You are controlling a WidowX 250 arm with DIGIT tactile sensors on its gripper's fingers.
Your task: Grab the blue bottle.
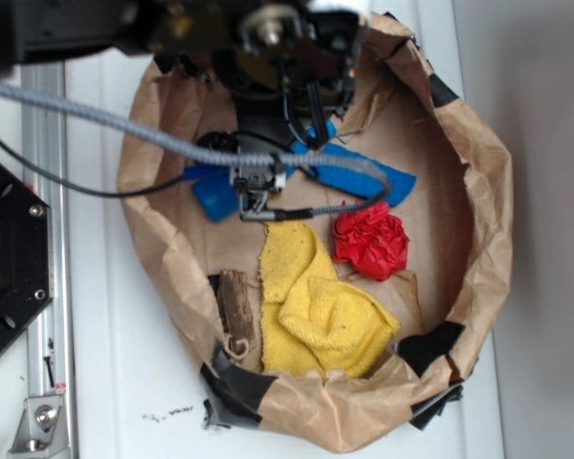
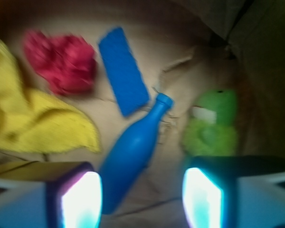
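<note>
While the end effector [image 2: 141,197] is held above the paper-lined basket [image 1: 478,172], its two pads are seen wide apart in the wrist view, with nothing between them. The blue bottle [image 2: 130,152] is found lying on its side on the brown paper floor, its body running toward the left pad [image 2: 80,199] and its capped neck pointing away, toward the flat blue piece [image 2: 123,71], whose near corner is almost met by the cap. In the exterior view only a part of the blue bottle [image 1: 213,196] is seen, at the left under the arm and cable.

A red crumpled lump [image 2: 61,61] and a yellow cloth [image 2: 38,118] are seen to one side of the bottle, and a green plush toy [image 2: 211,126] to the other, apart from it.

The bottle is judged to be smooth, hard plastic: probably light, stiff and rather slippery, and liable to roll, being round and on its side. Hold is best taken across the thick cylindrical body, not at the tapering neck, from which the pads could slide off. At present the body is placed nearer the left pad than the middle of the gap, so a small shift toward it is thought to be needed before closing. The crumpled paper beneath may give a little under pressure.
</note>
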